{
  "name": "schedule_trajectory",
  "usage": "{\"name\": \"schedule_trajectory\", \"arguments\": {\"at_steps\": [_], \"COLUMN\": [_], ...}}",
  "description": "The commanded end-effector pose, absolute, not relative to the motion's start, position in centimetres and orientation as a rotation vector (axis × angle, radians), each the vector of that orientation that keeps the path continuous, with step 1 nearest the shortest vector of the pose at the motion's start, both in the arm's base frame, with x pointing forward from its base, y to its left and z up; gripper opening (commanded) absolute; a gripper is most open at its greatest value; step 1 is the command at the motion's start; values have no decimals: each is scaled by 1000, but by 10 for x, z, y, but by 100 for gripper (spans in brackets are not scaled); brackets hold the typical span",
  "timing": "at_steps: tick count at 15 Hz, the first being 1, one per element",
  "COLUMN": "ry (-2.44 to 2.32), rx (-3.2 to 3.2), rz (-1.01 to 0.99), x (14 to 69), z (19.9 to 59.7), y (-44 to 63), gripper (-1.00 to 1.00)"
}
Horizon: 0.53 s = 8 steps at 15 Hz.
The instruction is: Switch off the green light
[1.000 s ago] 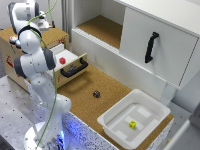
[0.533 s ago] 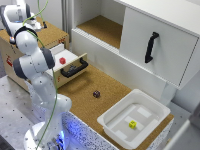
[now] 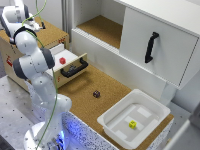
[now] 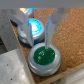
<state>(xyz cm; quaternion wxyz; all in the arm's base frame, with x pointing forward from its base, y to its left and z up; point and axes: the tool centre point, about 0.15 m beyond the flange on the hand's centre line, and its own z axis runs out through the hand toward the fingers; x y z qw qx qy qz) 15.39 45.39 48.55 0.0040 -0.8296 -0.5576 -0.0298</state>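
Note:
The green light (image 4: 44, 58) is a round green-capped button with a pale rim, set on the cork top of a wooden box (image 3: 50, 35). My gripper (image 4: 36, 40) hangs just over it. One of its fingers (image 4: 52, 30) reaches down to the green cap's edge, and the other stands beside the blue-capped button (image 4: 33, 27), which glows. The fingers stand apart with nothing between them. In the exterior view the arm (image 3: 32, 62) bends over the box at the exterior view's left and hides the buttons.
A drawer with a black handle (image 3: 75, 69) stands pulled out, with a red block (image 3: 62, 60) on it. A small dark block (image 3: 96, 93) lies on the cork table. A white bin (image 3: 114, 126) holds a yellow block (image 3: 132, 124). A cabinet door has a black handle (image 3: 151, 47).
The arm's upper part has shifted slightly over the wooden box at the exterior view's left. Everything else is as it was.

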Motion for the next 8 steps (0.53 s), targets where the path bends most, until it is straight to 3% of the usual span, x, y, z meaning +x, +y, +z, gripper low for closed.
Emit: {"name": "schedule_trajectory", "arguments": {"at_steps": [1,8], "ry": [-1719,-1675], "rx": [-2590,-2624], "rz": [-99,-72], "x": [165,175], "z": [458,439], "y": [450,443], "gripper": [-100,-100]}}
